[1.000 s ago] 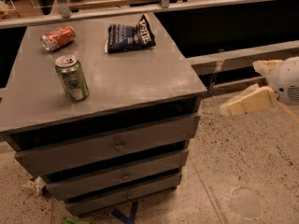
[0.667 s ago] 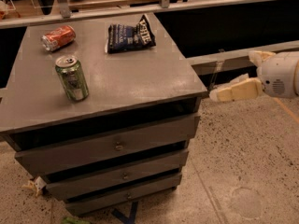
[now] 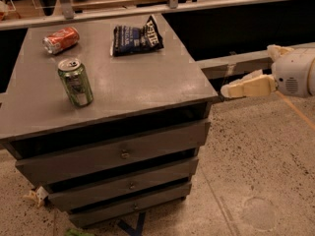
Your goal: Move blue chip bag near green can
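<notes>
The blue chip bag (image 3: 136, 37) lies flat at the back of the grey cabinet top (image 3: 138, 82), crumpled, with white lettering and a black-and-white corner. The green can (image 3: 75, 82) stands upright near the front left of the top. My gripper (image 3: 231, 90) is off the cabinet's right side, level with the top's front right corner, its cream fingers (image 3: 248, 87) pointing left. It holds nothing and is well apart from the bag and the can.
A red-orange soda can (image 3: 60, 40) lies on its side at the back left of the top. The cabinet has three drawers (image 3: 123, 154) below. A rail (image 3: 162, 6) runs behind it. Speckled floor (image 3: 256, 171) lies to the right.
My gripper has moved left and slightly up, closer to the cabinet's front right corner. The bag and both cans have not moved.
</notes>
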You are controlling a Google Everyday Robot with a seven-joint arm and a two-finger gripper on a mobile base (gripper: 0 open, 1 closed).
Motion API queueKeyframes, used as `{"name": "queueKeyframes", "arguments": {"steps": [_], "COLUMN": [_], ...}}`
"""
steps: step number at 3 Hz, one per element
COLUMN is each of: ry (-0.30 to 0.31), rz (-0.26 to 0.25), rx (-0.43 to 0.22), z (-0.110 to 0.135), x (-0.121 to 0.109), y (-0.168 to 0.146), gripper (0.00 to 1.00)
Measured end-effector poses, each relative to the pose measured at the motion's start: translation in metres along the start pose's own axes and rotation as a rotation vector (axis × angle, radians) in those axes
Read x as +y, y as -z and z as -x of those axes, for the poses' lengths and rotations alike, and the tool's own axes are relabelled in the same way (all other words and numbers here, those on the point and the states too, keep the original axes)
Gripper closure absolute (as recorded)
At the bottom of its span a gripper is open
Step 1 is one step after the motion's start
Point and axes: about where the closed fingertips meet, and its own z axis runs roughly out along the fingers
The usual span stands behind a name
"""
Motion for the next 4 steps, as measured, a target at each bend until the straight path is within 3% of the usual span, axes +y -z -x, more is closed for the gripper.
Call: {"name": "queueKeyframes", "arguments": {"steps": [1,3,4], "ry": [-0.026,-0.08,-0.083], "rz": [-0.03,-0.114,-0.097], "rx": [-0.032,-0.173,-0.186], "z": [0.005,0.028,0.042], "x": [-0.005,-0.045,-0.062], "y": [-0.017,-0.088,-0.122], "gripper": [0.0,0.0,0.0]}}
